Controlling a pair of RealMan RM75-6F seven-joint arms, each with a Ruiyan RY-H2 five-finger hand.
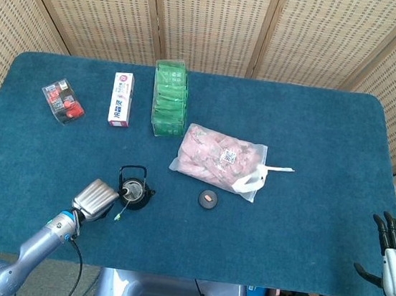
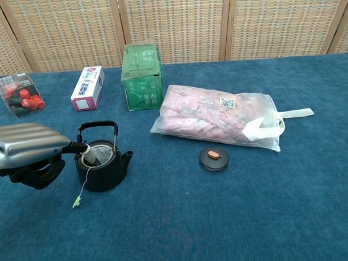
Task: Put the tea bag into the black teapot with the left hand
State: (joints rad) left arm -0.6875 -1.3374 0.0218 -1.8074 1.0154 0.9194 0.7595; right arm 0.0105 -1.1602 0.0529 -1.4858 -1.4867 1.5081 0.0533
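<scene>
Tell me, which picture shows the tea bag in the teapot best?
The chest view: the tea bag sits large in the black teapot's open top. The head view shows only a tiny pale spot in the teapot.

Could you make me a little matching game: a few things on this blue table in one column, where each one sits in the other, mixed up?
Things:
1. tea bag
2. round lid
3. green box
4. green tag

Places:
A. on the cloth in front of the pink bag
B. at the far side, beside the white carton
C. in the mouth of the black teapot
D. on a string, outside the teapot near the left hand

Pairs: 1-C, 2-A, 3-B, 4-D
</scene>
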